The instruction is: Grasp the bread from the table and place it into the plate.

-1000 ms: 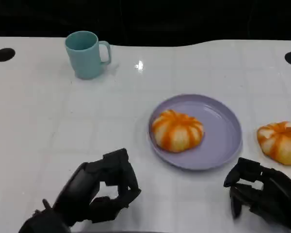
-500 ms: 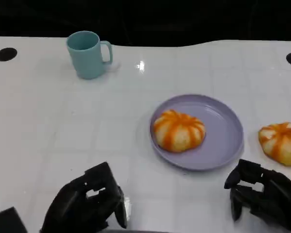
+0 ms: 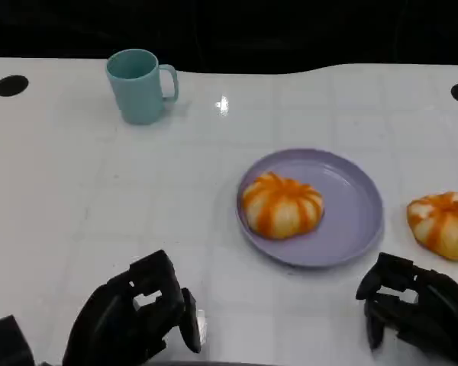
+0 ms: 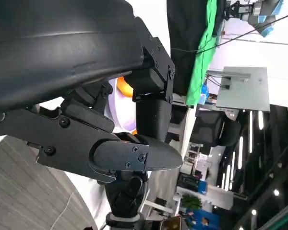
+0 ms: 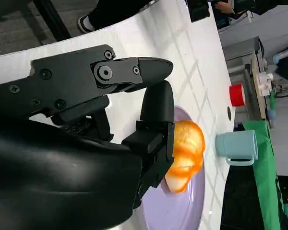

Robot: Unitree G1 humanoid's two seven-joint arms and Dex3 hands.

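**Mia:** Where is the bread now?

**Ben:** One bread (image 3: pixel 281 204) sits inside the purple plate (image 3: pixel 355 221), on the plate's left part. A second bread (image 3: pixel 441 222) lies on the white bench (image 3: pixel 76 191), by the right edge, just beside the plate but not touching it.

**Mia:** What are the robot hands doing?

**Ben:** The left robot hand (image 3: pixel 137 316) is low at the near edge of the bench. Its fingers are curled in and it holds nothing. The right robot hand (image 3: pixel 408 313) is at the near right corner, close to the second bread. Its fingers are bent and closed together, and it holds nothing too.

**Mia:** What could go wrong?

**Ben:** I think the second bread still has to go in. It is round and looks soft, so a hard squeeze could squash it. It lies near the right edge, so a bump from the fingers could roll it off the bench. The plate is close by, so the hand could knock the rim and make the plate slide. And the first bread takes up some room, so the new one could land on it and tumble out.

**Mia:** How many things are there?

**Ben:** Two breads, one plate, and one blue-green cup (image 3: pixel 140 84) far back by the far left part of the bench. And two robot hands.
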